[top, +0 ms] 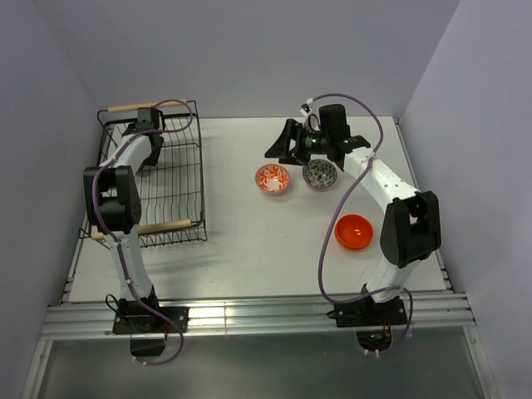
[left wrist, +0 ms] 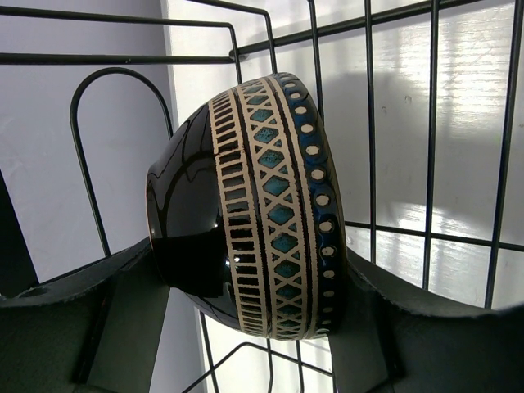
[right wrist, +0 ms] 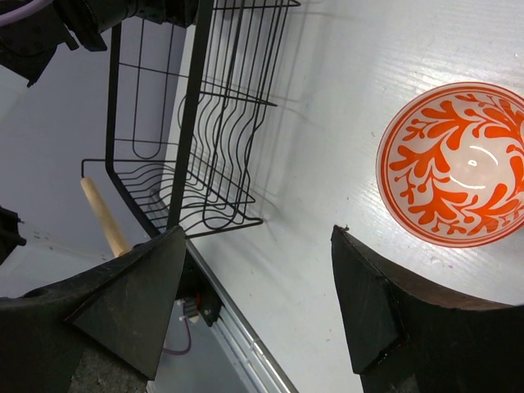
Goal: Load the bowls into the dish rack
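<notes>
My left gripper (top: 148,125) is at the far end of the black wire dish rack (top: 179,166). In the left wrist view the gripper (left wrist: 255,307) is shut on a glossy black bowl (left wrist: 262,188) with tan and blue lattice bands, held on edge among the rack wires (left wrist: 368,123). My right gripper (top: 287,143) is open and empty above the table. The red-and-white patterned bowl (top: 272,178) and the grey-speckled bowl (top: 319,174) sit just in front of it. The plain orange bowl (top: 353,232) sits nearer the right arm. The right wrist view shows the open gripper (right wrist: 258,237), the patterned bowl (right wrist: 454,164) and the rack (right wrist: 205,123).
The rack has a wooden rod handle at its far end (top: 133,106) and at its near end (top: 162,226). It stands at the table's left side by the left wall. A purple cable (top: 332,216) loops beside the right arm.
</notes>
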`<state>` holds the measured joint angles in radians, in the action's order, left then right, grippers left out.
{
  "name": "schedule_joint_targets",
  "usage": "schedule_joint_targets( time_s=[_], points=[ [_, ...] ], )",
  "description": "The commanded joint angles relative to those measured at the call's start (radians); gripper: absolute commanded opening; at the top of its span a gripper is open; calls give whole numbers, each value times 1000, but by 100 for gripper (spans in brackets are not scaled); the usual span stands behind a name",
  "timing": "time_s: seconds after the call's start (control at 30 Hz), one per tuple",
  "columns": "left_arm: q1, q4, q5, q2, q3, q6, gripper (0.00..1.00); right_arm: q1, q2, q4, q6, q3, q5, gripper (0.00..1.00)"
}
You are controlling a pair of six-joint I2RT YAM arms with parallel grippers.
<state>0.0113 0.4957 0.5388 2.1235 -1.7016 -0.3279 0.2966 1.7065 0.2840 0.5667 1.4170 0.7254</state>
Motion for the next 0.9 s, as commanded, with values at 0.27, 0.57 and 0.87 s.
schedule_joint_targets(
  time_s=[0.27, 0.57, 0.87],
  points=[
    [-40, 3, 18, -4, -43, -8, 40, -10, 10, -19, -16, -1, 17, 79],
    [-54, 30, 1, -4, -33, 3, 61, -8, 10, -14, -16, 0, 12, 79],
    [-57, 58, -39, -7, -35, 13, 77, -10, 12, -11, -18, 5, 11, 79]
  ],
)
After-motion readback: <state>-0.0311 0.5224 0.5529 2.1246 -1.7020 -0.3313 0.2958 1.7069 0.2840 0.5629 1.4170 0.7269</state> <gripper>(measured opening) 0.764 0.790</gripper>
